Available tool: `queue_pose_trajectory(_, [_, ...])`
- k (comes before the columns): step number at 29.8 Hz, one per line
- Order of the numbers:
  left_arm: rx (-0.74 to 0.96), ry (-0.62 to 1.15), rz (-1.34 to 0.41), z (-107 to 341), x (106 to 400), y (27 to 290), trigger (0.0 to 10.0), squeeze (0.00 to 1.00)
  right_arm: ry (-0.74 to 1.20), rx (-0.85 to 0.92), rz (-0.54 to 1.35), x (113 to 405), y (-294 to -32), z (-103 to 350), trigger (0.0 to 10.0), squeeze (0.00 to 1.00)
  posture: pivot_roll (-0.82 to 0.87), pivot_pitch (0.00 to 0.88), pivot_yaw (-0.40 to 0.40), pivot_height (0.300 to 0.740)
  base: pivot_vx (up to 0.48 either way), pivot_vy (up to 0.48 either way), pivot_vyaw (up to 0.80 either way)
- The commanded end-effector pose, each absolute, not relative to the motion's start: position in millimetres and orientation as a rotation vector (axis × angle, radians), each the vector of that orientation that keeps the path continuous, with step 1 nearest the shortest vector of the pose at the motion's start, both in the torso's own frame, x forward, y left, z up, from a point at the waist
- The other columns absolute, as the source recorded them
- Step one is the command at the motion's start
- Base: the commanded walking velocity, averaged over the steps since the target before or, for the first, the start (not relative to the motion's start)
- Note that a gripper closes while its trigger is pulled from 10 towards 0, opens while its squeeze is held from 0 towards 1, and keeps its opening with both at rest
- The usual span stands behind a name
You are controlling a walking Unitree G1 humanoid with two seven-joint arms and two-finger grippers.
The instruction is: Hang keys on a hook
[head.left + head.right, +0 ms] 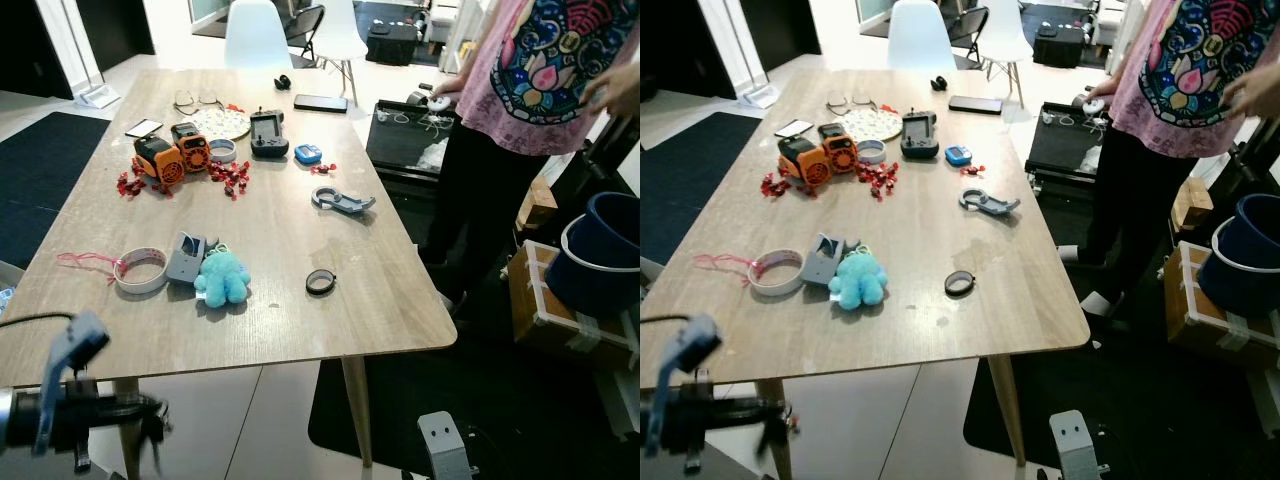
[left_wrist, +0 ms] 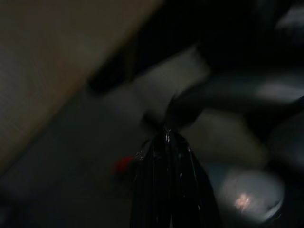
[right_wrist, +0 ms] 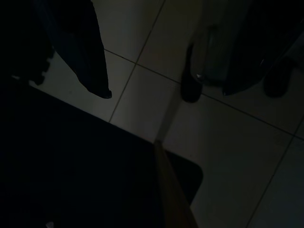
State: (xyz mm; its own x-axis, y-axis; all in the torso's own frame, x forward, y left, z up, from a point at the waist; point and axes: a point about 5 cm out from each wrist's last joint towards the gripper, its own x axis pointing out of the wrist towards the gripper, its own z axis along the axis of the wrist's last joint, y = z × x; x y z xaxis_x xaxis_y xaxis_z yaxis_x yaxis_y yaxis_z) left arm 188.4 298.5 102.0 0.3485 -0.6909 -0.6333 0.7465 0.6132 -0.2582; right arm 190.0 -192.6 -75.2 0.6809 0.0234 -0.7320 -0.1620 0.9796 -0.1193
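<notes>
Left eye view: keys [image 1: 187, 256] on table [image 1: 280, 290]; no writing legible.

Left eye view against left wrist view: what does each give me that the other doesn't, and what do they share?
Left eye view: the tabletop's contents, with the teal plush keyring next to a grey block and a tape roll, plus a person standing at the table's right side. Left wrist view: dark and blurred, with pale floor beneath the arm and a small red blur beside the gripper; I cannot tell what it is. Shared: the left gripper, low in front of the near edge, and the wooden table.
</notes>
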Motion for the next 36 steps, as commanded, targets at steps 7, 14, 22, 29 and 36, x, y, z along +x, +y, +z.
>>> queue_pose_trajectory(7, [0.064,0.759,-0.865,48.7,169.0,289.8,0.0,0.00,0.824,-0.178,0.096,186.6,-192.7,-76.9,10.0,0.00,0.04,0.061,-0.029,0.740,0.000,0.000,0.00])
queue_pose_trajectory(14, [-0.100,0.655,-0.374,-6.8,161.7,292.8,0.0,0.00,0.828,-0.178,0.089,185.8,-194.4,-77.2,10.0,0.00,0.04,0.052,-0.026,0.740,0.000,0.000,0.00])
queue_pose_trajectory(22, [-0.245,0.493,0.054,-28.7,162.4,285.9,0.0,0.00,0.823,-0.175,0.083,188.3,-195.7,-75.8,10.0,0.00,0.05,0.041,-0.029,0.740,0.000,0.000,0.00])
queue_pose_trajectory(29, [-0.237,0.499,0.122,-43.6,170.3,260.5,1.1,0.00,0.836,-0.153,0.079,189.2,-192.6,-76.5,10.0,0.00,0.04,0.029,-0.024,0.740,0.000,0.000,0.00])
queue_pose_trajectory(36, [-0.247,0.505,0.233,-50.8,173.3,253.8,10.0,0.00,0.856,-0.101,0.058,185.8,-190.0,-79.1,10.0,0.00,0.04,0.026,-0.018,0.740,0.000,0.000,0.00])
